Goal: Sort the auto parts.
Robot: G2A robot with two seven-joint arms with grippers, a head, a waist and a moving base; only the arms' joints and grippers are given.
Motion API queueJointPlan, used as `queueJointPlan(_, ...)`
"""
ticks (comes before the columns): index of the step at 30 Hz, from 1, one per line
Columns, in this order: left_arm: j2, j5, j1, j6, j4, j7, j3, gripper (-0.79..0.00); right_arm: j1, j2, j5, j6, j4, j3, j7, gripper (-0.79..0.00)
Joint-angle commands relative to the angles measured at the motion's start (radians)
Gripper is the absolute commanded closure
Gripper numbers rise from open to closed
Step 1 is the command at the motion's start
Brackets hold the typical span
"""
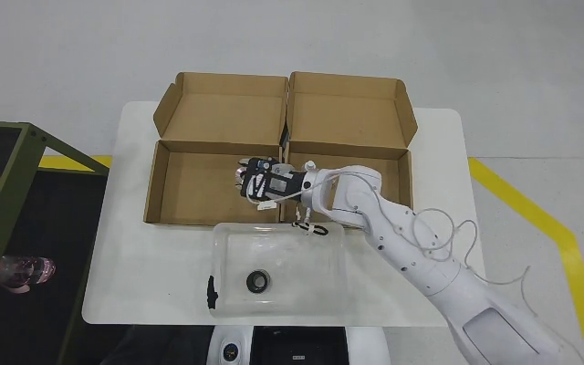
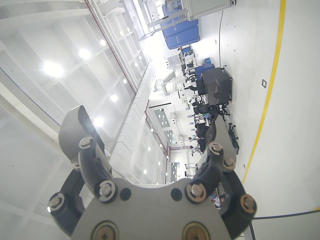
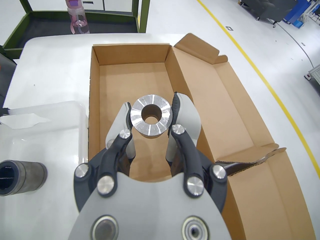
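My right gripper (image 3: 151,116) is shut on a shiny metal ring (image 3: 151,117) with a round hole, held above the floor of the left cardboard box (image 3: 117,81). From above, that gripper (image 1: 243,175) hangs over the right end of the left box (image 1: 187,187). A dark cylindrical bushing (image 3: 21,178) lies in the clear plastic bin (image 3: 50,116); from above it shows as a dark ring (image 1: 260,281) inside the bin (image 1: 228,242). My left gripper (image 2: 150,128) stands open with nothing between its fingers, pointed up at the hall ceiling.
A second open cardboard box (image 1: 388,173) sits to the right of the first, both with lids folded back. A green-framed cart (image 3: 82,8) with a pink bottle (image 3: 76,13) stands beyond the table's left side. Bare white tabletop (image 1: 137,265) lies left of the bin.
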Motion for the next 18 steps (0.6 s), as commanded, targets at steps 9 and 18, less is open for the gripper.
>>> queueJointPlan(9, 0.000, 0.000, 0.000, 0.000, 0.000, 0.000, 0.000, -0.785, 0.068, -0.050, -0.003, 0.035, 0.189, -0.063, -0.001, 0.000)
queueJointPlan(18, 0.000, 0.000, 0.000, 0.000, 0.000, 0.000, 0.000, -0.785, 0.108, -0.091, -0.004, 0.063, 0.284, -0.101, 0.013, 0.000)
